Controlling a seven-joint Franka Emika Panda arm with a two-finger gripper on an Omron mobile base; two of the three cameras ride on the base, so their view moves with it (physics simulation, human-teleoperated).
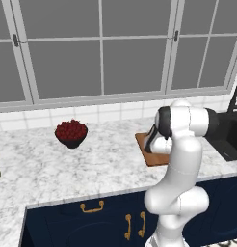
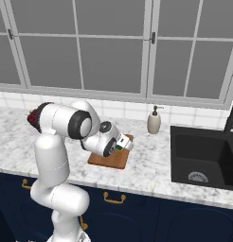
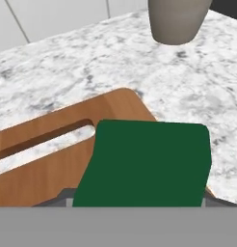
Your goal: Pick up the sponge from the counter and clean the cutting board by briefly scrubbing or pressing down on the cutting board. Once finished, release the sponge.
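From the left base view: white arm bent over the cutting board [image 1: 154, 157], hiding most of it; only a brown corner and edge showing on the counter [image 1: 91, 164], right of a dark bowl of red fruit [image 1: 71, 133]. Black sink [image 1: 226, 137] further right of the board. Navy cabinets [image 1: 91, 222] with gold handles below. Gripper hidden behind the arm here.

From the right base view: gripper [image 2: 122, 142] held low over the far end of the board [image 2: 111, 162], pointing away toward the sink [image 2: 203, 158]. A small patch of green, the sponge [image 2: 119, 147], tucked at the fingers. Beige soap bottle [image 2: 154, 121] standing on the counter [image 2: 151, 170] behind and right of the board, left of the sink. Red fruit bowl [image 2: 31, 117] peeking out behind the arm's shoulder.

From the hand view: green top of the sponge [image 3: 147, 161] close to the camera, lying over the board [image 3: 53, 159] just beside its slot handle, near the rounded corner. Marbled counter [image 3: 91, 67] beyond, base of the soap bottle [image 3: 176, 19] at the top. Finger tips covered by the sponge; jaws apparently pinching it, though contact itself impossible to confirm.
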